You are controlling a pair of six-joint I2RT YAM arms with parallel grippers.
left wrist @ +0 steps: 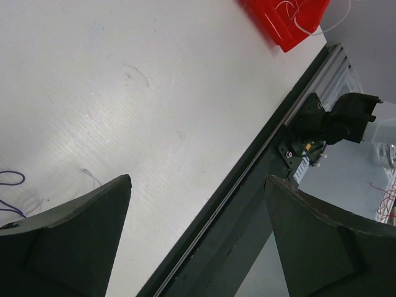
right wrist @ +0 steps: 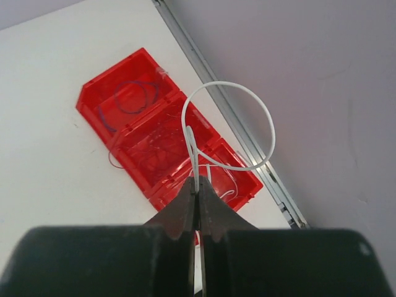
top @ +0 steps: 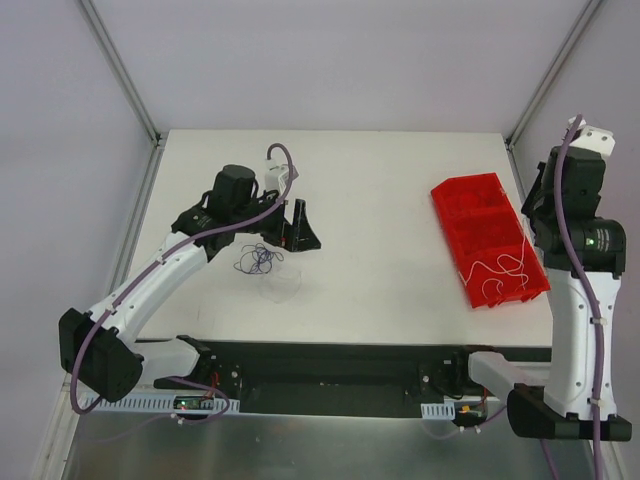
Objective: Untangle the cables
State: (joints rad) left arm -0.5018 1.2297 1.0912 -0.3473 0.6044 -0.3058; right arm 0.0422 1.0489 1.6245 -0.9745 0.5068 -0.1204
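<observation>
A small tangle of dark purple cables (top: 258,260) lies on the white table, with faint pale strands (top: 280,290) beside it. My left gripper (top: 300,232) is open and empty just right of the tangle. In the left wrist view the gripper (left wrist: 198,179) stands wide open, and a purple strand (left wrist: 9,184) shows at the left edge. My right gripper (right wrist: 197,185) is shut on a white cable (right wrist: 272,130) that loops upward above the red tray (right wrist: 93,102). The tray holds purple cable (right wrist: 133,99), red cable (right wrist: 154,154) and white cable (right wrist: 229,185) in separate compartments.
The red three-compartment tray (top: 455,195) lies at the table's right, with white cable (top: 497,268) at its near end. The raised right arm (top: 575,240) stands beside it. A black rail (top: 330,360) runs along the near edge, and metal frame posts stand at the back corners.
</observation>
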